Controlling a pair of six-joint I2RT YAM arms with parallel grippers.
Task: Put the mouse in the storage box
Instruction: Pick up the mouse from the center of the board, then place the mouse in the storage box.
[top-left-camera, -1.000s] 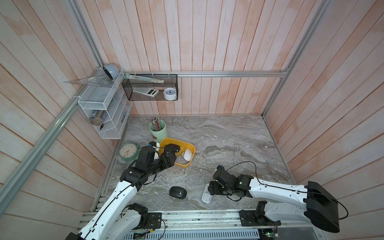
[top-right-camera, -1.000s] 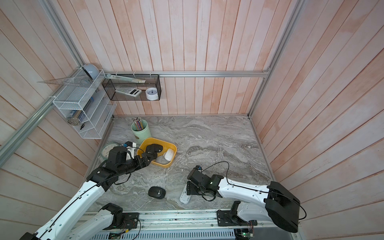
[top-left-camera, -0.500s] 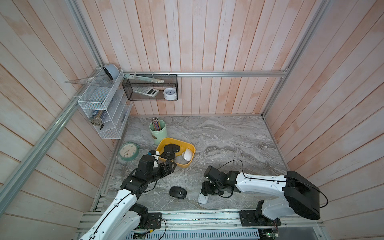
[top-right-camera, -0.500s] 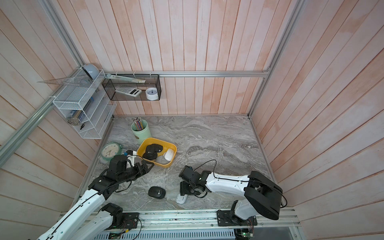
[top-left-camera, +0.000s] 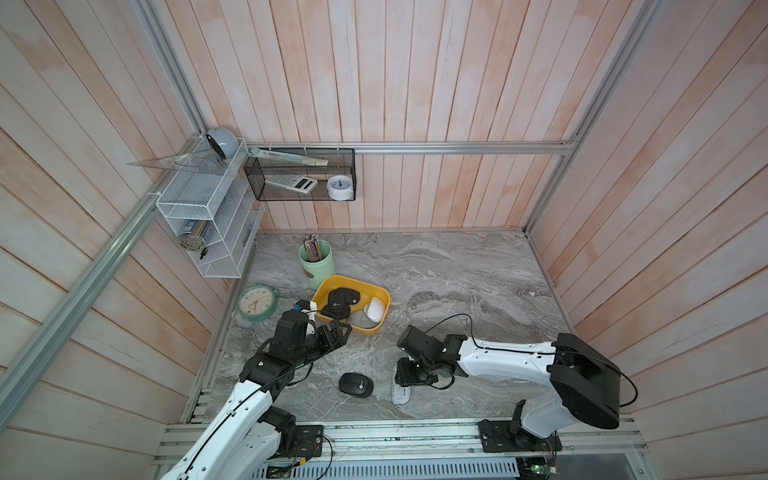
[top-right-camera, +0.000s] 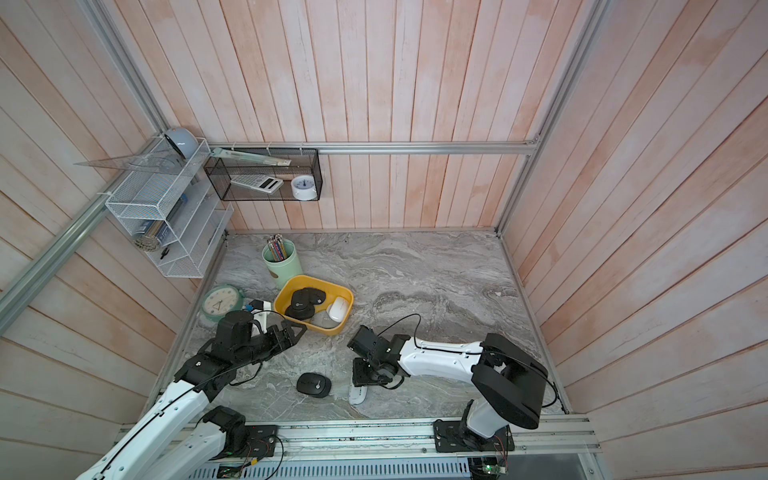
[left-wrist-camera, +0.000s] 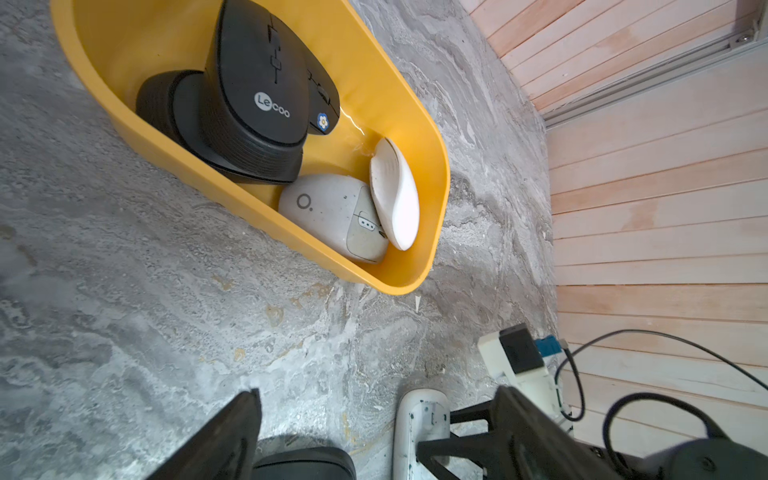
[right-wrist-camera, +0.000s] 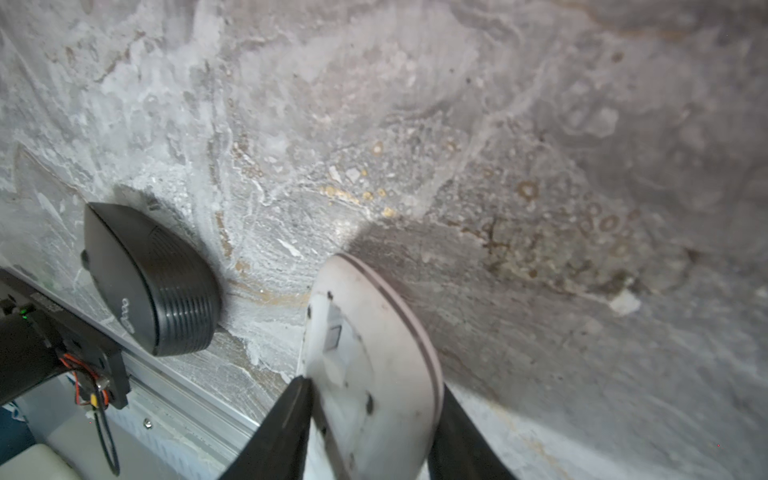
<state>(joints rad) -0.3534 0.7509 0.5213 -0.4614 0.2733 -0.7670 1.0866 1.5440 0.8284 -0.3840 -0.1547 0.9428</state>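
White mouse (right-wrist-camera: 374, 365) tipped on edge on table (top-left-camera: 457, 282); my right fingers (right-wrist-camera: 286, 419) clamped across top and underside. Looks light, stiff, slick; could squirt out. Left fingers (left-wrist-camera: 232, 436) apart, empty, near box (top-left-camera: 371, 331).

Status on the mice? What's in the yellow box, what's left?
Done: the storage box holds three black mice and two pale mice. In hand: right gripper clamps the white mouse, tipped on its side on the table. To go: carry it to the box, then the black mouse beside it. Left gripper hangs open, empty, by the box.
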